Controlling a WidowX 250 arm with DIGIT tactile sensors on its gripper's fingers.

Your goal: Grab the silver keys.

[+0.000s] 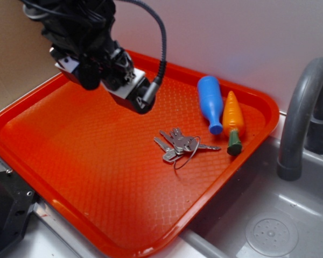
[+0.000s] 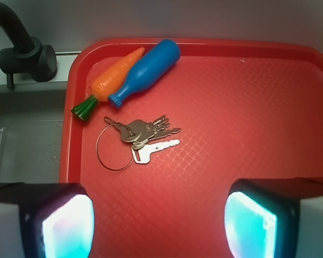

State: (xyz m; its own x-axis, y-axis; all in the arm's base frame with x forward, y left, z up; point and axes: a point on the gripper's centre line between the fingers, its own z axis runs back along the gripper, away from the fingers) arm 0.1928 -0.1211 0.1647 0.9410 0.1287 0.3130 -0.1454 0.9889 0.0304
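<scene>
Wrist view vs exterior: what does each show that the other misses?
Wrist only: the two fingertips, wide apart, nothing between them; the keys' wire ring lying as a full loop toward the sink.
Exterior only: the arm's body, with the gripper raised above the red tray, up and left of the keys; the sink drain.
Both: silver keys, blue bottle beside toy carrot, grey faucet.

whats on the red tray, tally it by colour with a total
On the red tray:
silver: 1, the silver keys, one bunch on a wire ring
blue: 1, the blue toy bottle
orange with a green top: 1, the toy carrot
total: 3

The gripper is above the tray, holding nothing.
</scene>
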